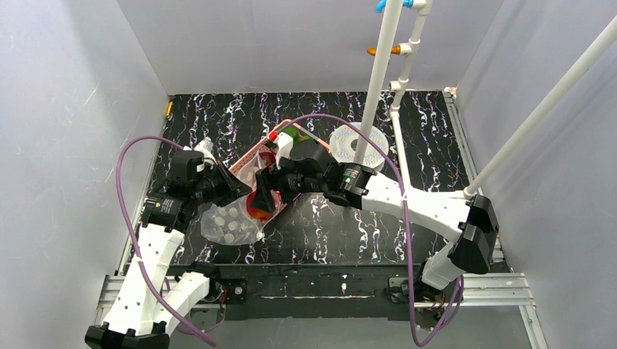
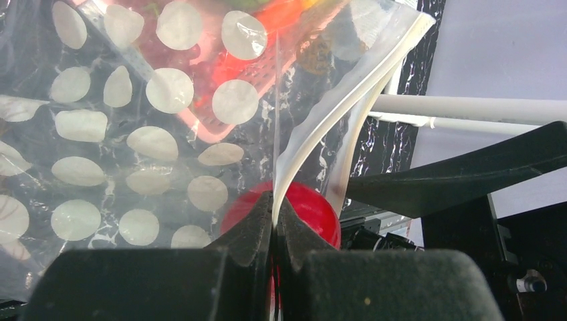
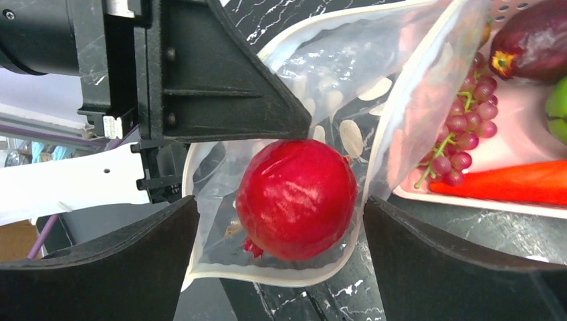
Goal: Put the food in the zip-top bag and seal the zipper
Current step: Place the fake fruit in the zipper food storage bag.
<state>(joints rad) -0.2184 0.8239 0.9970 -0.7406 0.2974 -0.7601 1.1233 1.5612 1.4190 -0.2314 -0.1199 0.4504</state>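
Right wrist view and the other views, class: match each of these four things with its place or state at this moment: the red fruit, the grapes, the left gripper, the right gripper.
Things:
1. red fruit
2. grapes
3. left gripper
4. right gripper

Place or state:
A. open, one finger on each side of the fruit
B. lying in the pink basket
C. in the mouth of the bag
D. shut on the edge of the bag

Pairs: 1-C, 2-B, 3-D, 4-A
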